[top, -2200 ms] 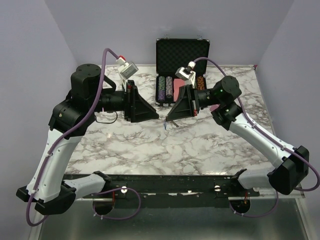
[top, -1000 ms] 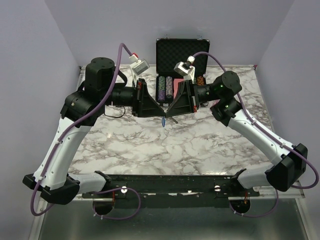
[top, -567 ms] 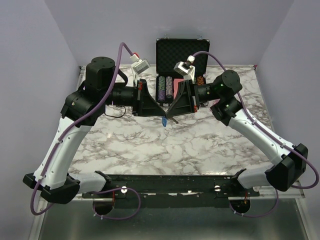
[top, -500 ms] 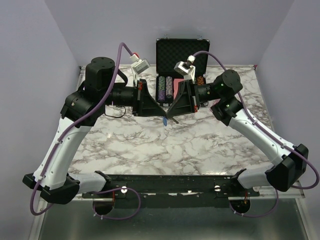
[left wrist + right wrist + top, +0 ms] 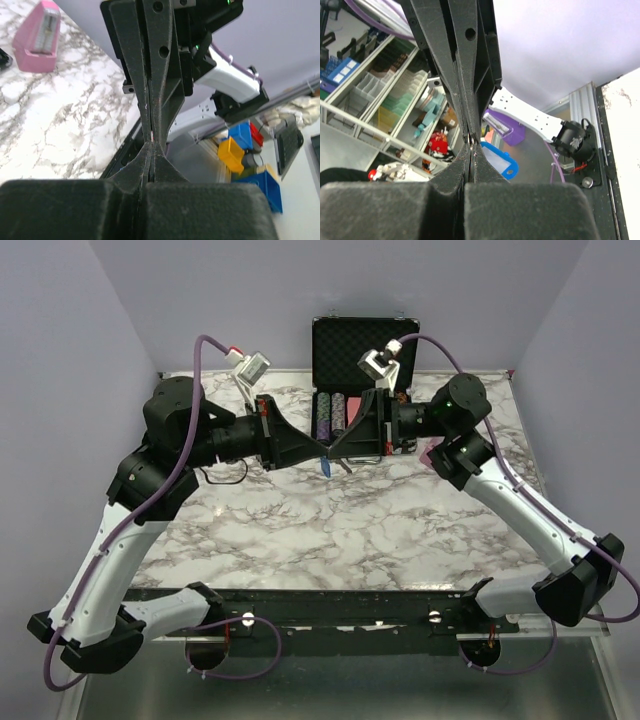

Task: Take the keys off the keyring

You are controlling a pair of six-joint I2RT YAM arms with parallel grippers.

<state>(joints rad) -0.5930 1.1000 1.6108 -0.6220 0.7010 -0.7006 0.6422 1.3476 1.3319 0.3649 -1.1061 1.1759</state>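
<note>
My left gripper (image 5: 320, 448) and right gripper (image 5: 332, 452) meet tip to tip in the air above the middle back of the marble table (image 5: 330, 530). Both are shut. A thin silvery sliver, the keyring (image 5: 472, 143), shows pinched where the tips meet; it also glints in the left wrist view (image 5: 151, 135). The key and a blue plastic tag hang just below the tips. In the right wrist view the blue tag (image 5: 499, 160) dangles free beside my closed fingers (image 5: 485, 165). The rest of the ring is hidden between the fingers.
An open black chip case (image 5: 363, 345) with rows of chips (image 5: 333, 415) stands at the back, right behind the grippers. A pink wedge-shaped object (image 5: 37, 37) lies on the table under the right arm. A black cable (image 5: 215, 476) lies under the left arm.
The left gripper came in from the left and closed tip to tip against the right gripper. Both then rose and moved a little back together, the blue tag hanging below them.
</note>
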